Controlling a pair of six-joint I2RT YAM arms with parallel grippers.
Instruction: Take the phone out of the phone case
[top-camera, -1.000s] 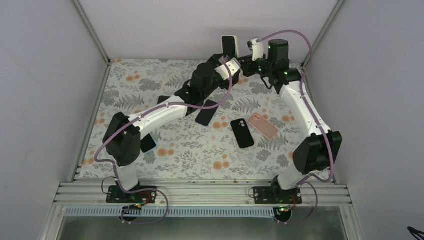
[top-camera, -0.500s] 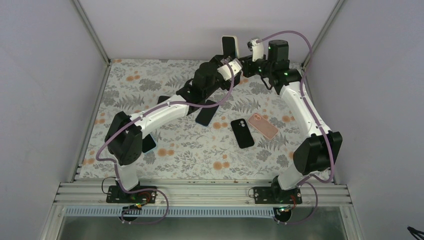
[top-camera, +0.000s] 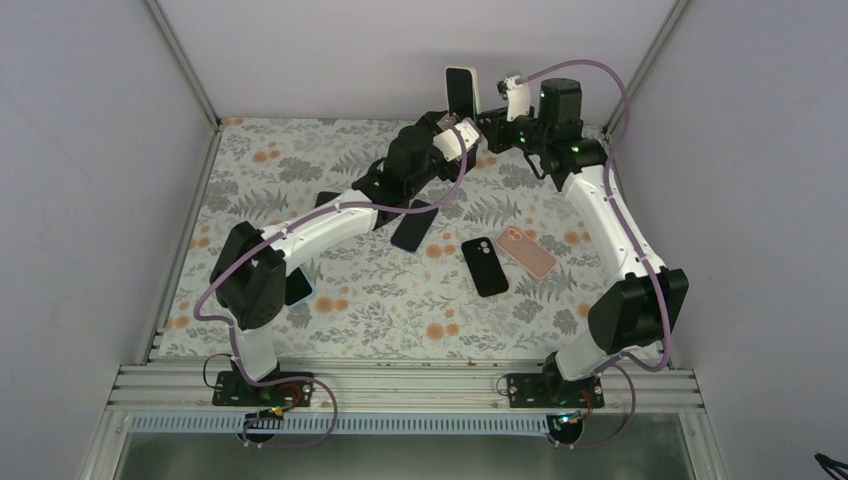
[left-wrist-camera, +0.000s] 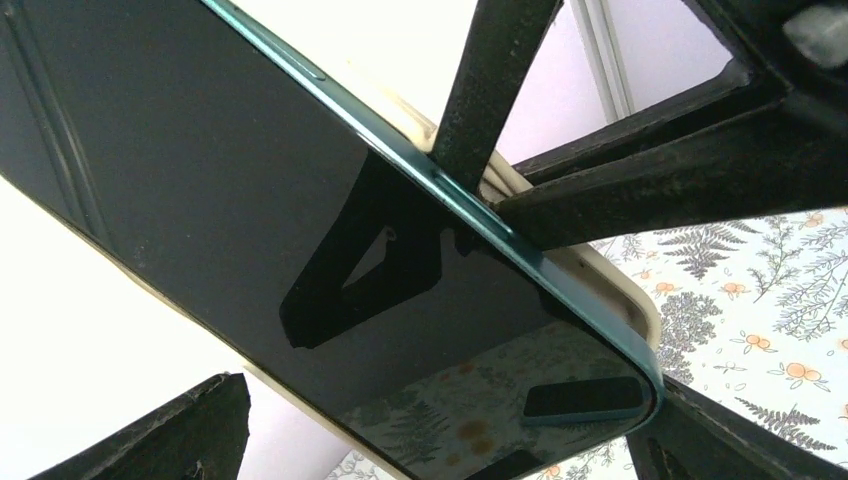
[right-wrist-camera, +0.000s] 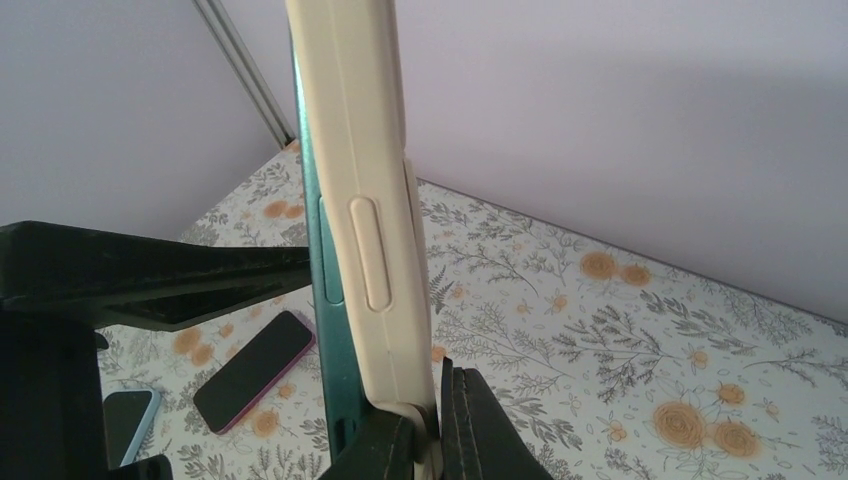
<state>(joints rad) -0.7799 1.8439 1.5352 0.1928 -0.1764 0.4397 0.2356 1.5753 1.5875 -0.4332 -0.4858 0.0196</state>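
Note:
A phone (top-camera: 459, 92) with a dark screen and teal edge stands upright above the back of the table in a cream case (right-wrist-camera: 365, 150). My left gripper (top-camera: 461, 127) holds the phone from below; its fingers (left-wrist-camera: 190, 430) flank the screen (left-wrist-camera: 250, 200). My right gripper (right-wrist-camera: 437, 420) is shut on the cream case's edge, which is pulled away from the teal phone edge (right-wrist-camera: 325, 300). In the left wrist view the case (left-wrist-camera: 630, 295) gapes off the phone's corner. My right gripper (top-camera: 490, 118) sits just right of the phone.
On the floral mat (top-camera: 350, 300) lie a black phone (top-camera: 485, 266), a pink case (top-camera: 525, 251), a dark phone (top-camera: 412, 226) and another phone (top-camera: 297, 285) by the left arm. The back wall is close behind the held phone.
The held phone and both grippers have barely moved. The grips look the same.

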